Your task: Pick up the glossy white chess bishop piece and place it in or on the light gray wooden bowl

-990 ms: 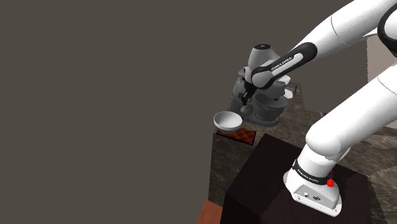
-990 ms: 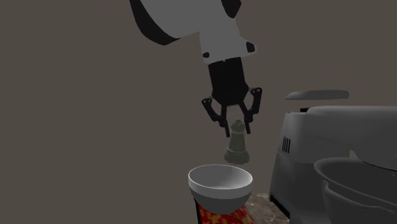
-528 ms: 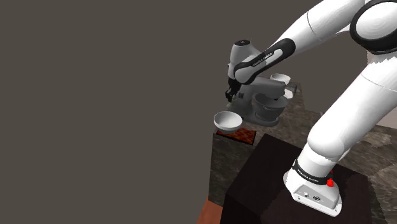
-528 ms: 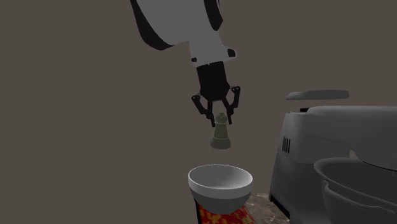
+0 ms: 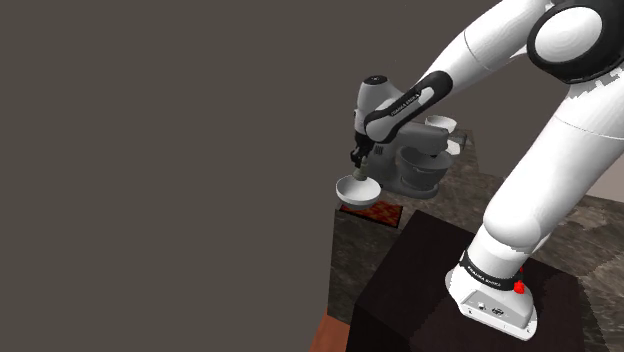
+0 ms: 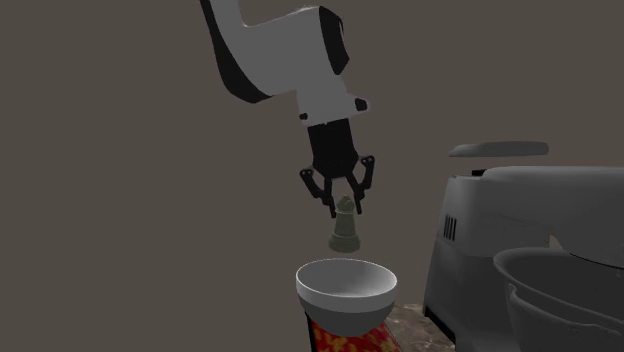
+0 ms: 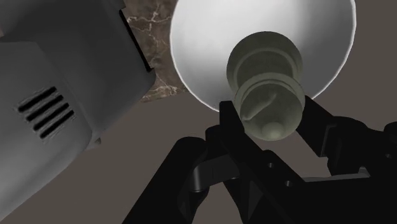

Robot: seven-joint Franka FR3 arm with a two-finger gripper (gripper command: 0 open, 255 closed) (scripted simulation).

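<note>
I've got the gripper (image 7: 272, 121) clamped on the head of the grey-green bishop (image 7: 264, 63). The piece hangs base-down over the white bowl (image 7: 203, 38), clear of it. Risks as I see them: a release from this height could bounce it out or off the rim, and the thin head grip could let it swing. The bowl sits on a red patterned piece (image 6: 340, 338) near the edge of the dark marbled counter (image 7: 153, 25). Grey stand mixer (image 6: 520, 230) alongside, plain brown-grey wall (image 6: 120, 150) behind.

Arm (image 5: 480, 50) stretched out, wrist (image 6: 320, 80) bent down, fingers (image 7: 236, 132) pointing down, clasping bishop (image 6: 345, 232).
</note>
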